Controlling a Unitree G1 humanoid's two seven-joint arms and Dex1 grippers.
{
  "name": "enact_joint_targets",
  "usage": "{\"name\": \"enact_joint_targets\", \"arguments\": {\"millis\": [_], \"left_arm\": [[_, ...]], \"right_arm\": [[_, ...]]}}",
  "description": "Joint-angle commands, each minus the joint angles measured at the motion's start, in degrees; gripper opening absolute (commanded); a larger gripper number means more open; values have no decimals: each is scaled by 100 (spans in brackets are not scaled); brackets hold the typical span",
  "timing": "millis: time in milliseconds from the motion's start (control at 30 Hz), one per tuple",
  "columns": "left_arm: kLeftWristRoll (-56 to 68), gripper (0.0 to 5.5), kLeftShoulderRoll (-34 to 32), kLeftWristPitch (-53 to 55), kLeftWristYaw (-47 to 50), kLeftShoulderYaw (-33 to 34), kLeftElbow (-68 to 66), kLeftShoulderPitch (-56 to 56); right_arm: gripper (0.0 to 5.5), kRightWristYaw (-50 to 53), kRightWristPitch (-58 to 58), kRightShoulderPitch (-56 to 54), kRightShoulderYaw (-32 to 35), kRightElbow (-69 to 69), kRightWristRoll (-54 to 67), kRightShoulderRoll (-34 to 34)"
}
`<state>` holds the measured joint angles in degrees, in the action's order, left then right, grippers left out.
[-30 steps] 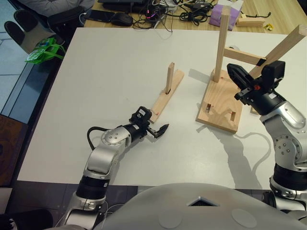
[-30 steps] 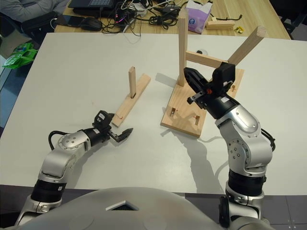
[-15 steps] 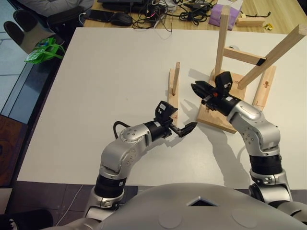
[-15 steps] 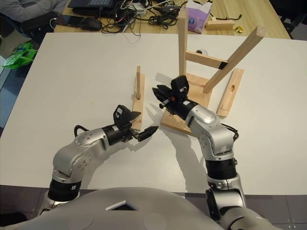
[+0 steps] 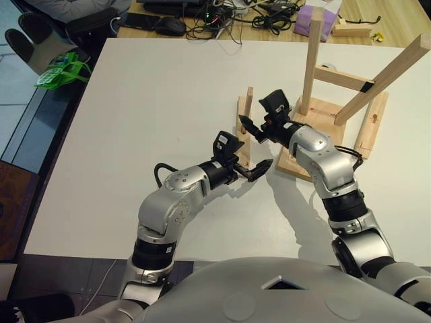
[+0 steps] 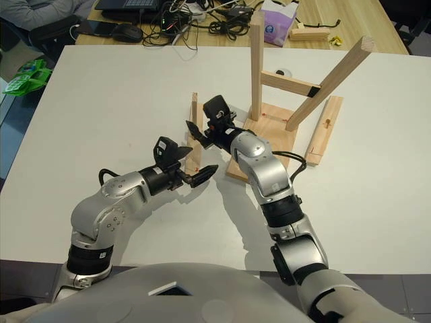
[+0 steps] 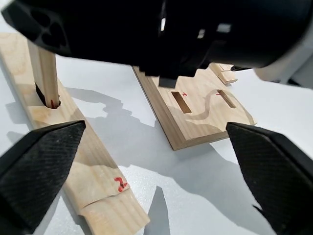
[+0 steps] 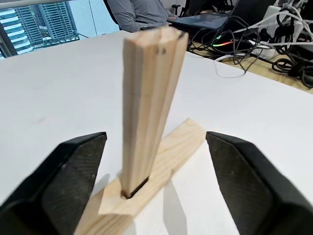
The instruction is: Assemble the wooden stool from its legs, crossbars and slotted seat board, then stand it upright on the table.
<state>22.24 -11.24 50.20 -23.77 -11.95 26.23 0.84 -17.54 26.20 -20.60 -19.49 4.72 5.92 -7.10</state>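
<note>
Two shifts to log against the frames of a second back.

1. Find the right gripper (image 5: 250, 129) off the seat board (image 5: 322, 109) and swung across to the short slat (image 7: 93, 171). Jaws spread either side of its upright peg (image 8: 146, 98), clear of the wood on both sides in the right wrist view.
2. Find the left gripper (image 5: 261, 168) up from the near-left part of the table (image 5: 155, 101) to the slat's near end. Jaws released wide, grasping nothing.

Note also the short slat turned from a diagonal lie to pointing roughly straight away from the robot, and nearer the seat board's front corner.

Locate the seat board flat on the table just right of the short slat, underside up, with two legs (image 5: 310, 60) set in it, one upright and one leaning, and a crossbar (image 5: 340, 79) between them. Count two slots (image 7: 181, 101) still unfilled near its front edge. Log one loose slat (image 5: 369, 124) lying flat beside the board's right edge.

Judge the step in hand: both arms closing in on the peg-and-slat piece, probably to lift it toward those spare slots. Rate the task roughly half done, with the stool not yet upright.

Expect the next move to need a firm close on the peg while the slat end is steadied. Watch for the peg pulling out of its hole, or the slat tipping.
</note>
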Motion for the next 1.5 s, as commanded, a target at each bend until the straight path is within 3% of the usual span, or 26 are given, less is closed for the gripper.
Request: {"name": "enact_joint_targets", "arguments": {"millis": [33, 433, 700, 967, 1133, 1200, 1267, 1500], "left_arm": [[13, 540, -40, -43, 78, 95, -28, -75], [334, 540, -69, -51, 88, 637, 51, -272], [434, 540, -58, -204, 199, 1073, -186, -526], [493, 540, -275, -473, 184, 1664, -687, -783], [2413, 540, 421, 278, 810, 3389, -1262, -1295], [2970, 540, 562, 464, 1130, 3672, -1268, -1498], [3371, 540, 579, 606, 1352, 3786, -1229, -1663], [3651, 429, 359, 750, 1657, 3604, -1411, -1903]], "right_arm": [[397, 75, -522, -258, -31, 915, -224, 366], [184, 115, -880, -159, 1103, 1019, 320, 779], [59, -270, -572, 35, 1372, 655, 852, 866], [39, -717, -770, 242, 1617, -131, 1669, 1133], [39, -1014, -996, 198, 1658, -778, 2017, 1155], [39, -1118, -1008, 200, 1579, -941, 2023, 1072], [39, -1178, -991, 214, 1542, -1041, 2038, 1033], [39, -1290, -872, 285, 1326, -1327, 2085, 1018]]}}
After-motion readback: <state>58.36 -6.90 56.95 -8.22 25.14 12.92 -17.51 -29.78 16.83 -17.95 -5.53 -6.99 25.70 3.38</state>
